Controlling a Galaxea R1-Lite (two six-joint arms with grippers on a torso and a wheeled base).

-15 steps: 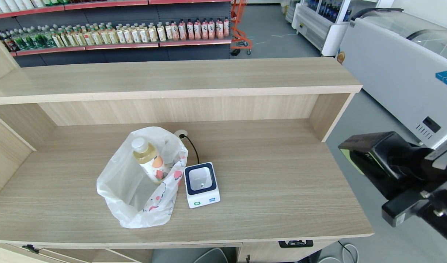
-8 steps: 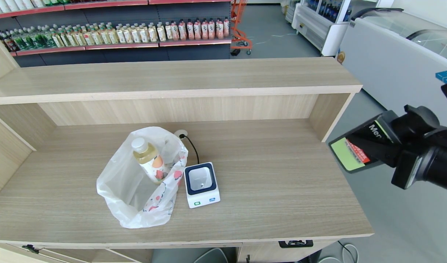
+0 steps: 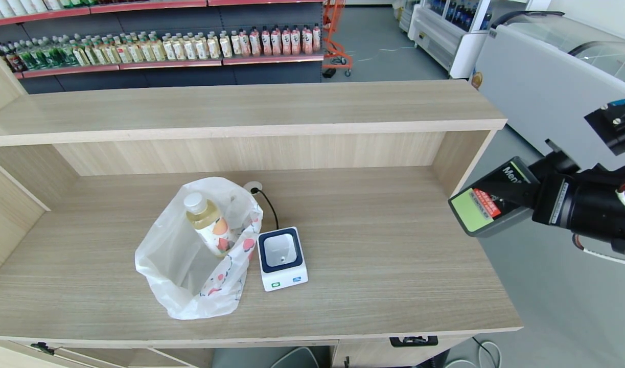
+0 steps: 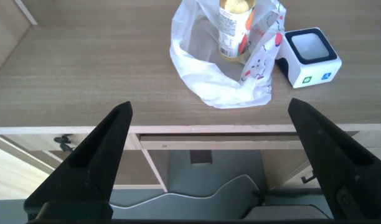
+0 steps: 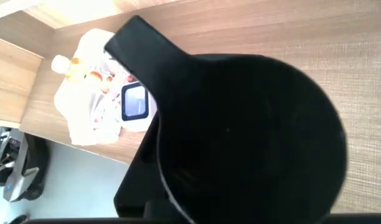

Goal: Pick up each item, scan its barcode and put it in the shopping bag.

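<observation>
Off the near edge of the light wooden worktop, the left gripper hangs with its fingers spread wide and nothing between them. On the worktop's left half stands the translucent white plastic shopping bag with red print, mouth open. A clear plastic bottle of pale yellow drink with a white cap leans inside it. Just to the bag's right, close enough that it seems to touch, sits the white box-shaped barcode scanner, with a dark-rimmed window facing up and a black cable running to the far side. At the far right, the right gripper is clamped on a black rectangular box with a green and red end label, held in the air past the worktop's right edge. The box hangs over the floor, so a slipping grip would probably drop it there. Where its barcode sits cannot be told, so a pass with the wrong face down would likely fail to scan. A low sweep could also knock the scanner or snag the bag's rim. Compared with a second ago, the box is lower and farther left, nearer the worktop, with its labelled end turned into sight; bag, bottle and scanner have not moved.
</observation>
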